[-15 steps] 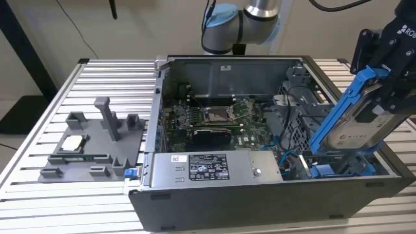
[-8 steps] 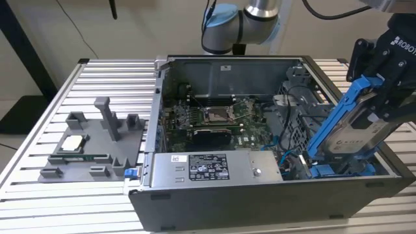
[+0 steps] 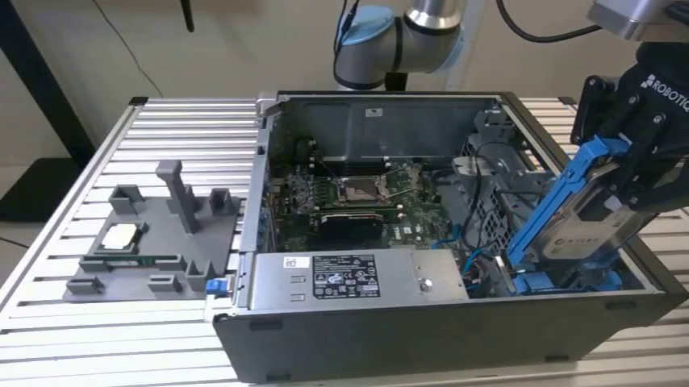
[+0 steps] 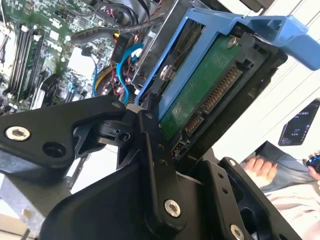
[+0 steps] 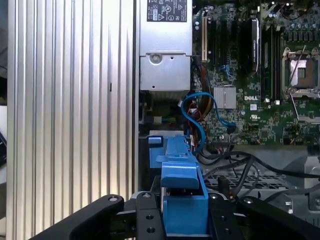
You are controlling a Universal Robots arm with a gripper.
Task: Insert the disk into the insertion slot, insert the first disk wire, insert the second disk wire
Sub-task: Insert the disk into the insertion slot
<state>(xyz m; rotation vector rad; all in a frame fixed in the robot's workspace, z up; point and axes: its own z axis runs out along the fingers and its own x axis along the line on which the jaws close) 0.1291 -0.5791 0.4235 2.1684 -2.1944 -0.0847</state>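
The gripper [image 3: 619,197] is pinching the disk [image 3: 586,232] by its blue carrier [image 3: 554,205]. It holds the disk tilted, lower end down inside the open computer case [image 3: 431,330], toward the slatted bench's [image 3: 161,129] edge on the exterior view's right.

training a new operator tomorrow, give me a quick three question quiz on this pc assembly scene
1. True or false: the disk lies flat inside the computer case.
2. What are the jaws shut on? A) a screwdriver B) the disk's blue carrier C) a loose fan
3. Fill in: the grey fixture plate sits to the exterior view's ____ of the case.
Key: 1 false, it is held tilted; 2 B; 3 left.
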